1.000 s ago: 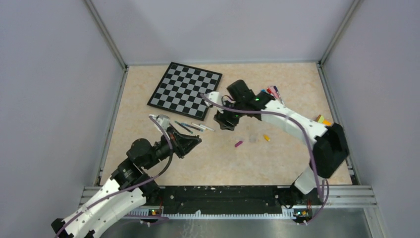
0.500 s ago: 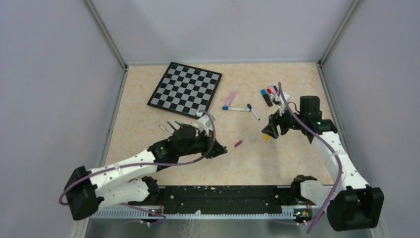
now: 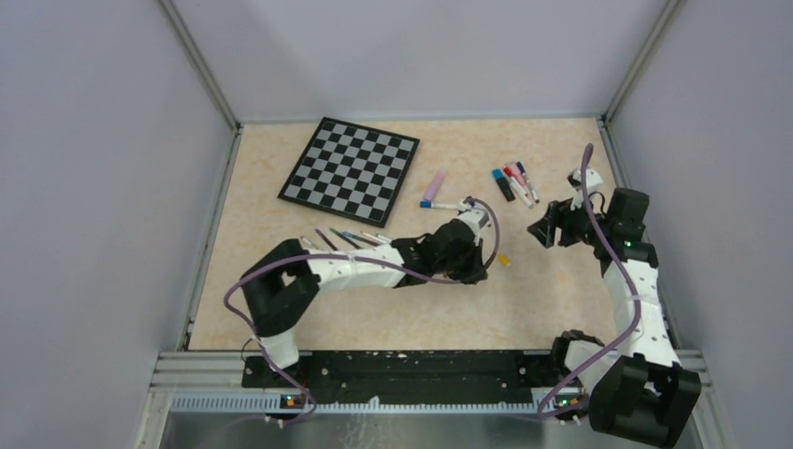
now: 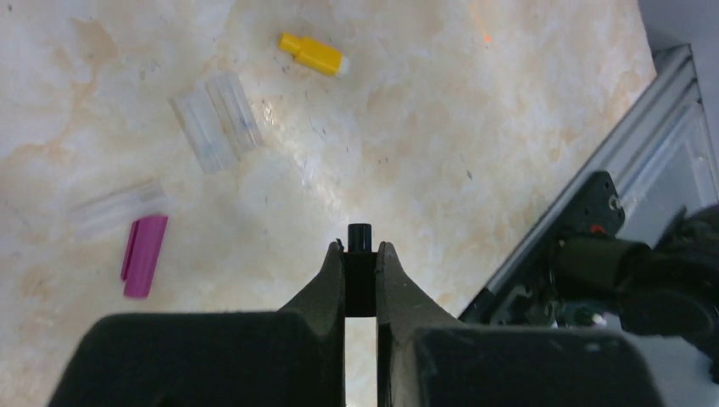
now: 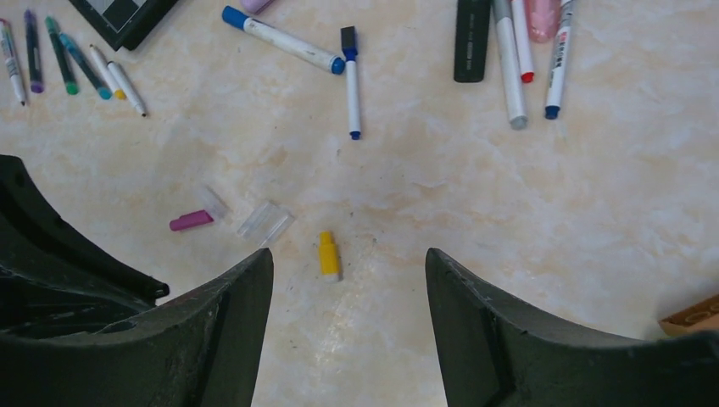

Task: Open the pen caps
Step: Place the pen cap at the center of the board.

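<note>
My left gripper (image 4: 360, 250) is shut on a small black pen cap (image 4: 360, 236), whose stub pokes out past the fingertips; from above, the left gripper (image 3: 475, 269) hangs over mid-table. Below it lie a yellow cap (image 4: 312, 53), a magenta cap (image 4: 144, 254) and three clear caps (image 4: 216, 119). My right gripper (image 5: 348, 259) stands open and empty at the right (image 3: 544, 229), above the yellow cap (image 5: 328, 253). Pens lie in a row by the board (image 5: 64, 55), in a group at the back right (image 5: 517, 51), and a blue-capped white pen (image 5: 284, 40) lies between.
The black-and-white chessboard (image 3: 351, 168) lies at the back left. A pink pen (image 3: 434, 185) rests beside it. A yellow-orange block's corner (image 5: 691, 318) shows at the right edge. Enclosure walls ring the table, and a metal rail (image 4: 593, 161) runs along its near edge.
The left arm has swung right from the pen row to mid-table, still shut. The right arm has pulled back to the right and its jaws have widened.
</note>
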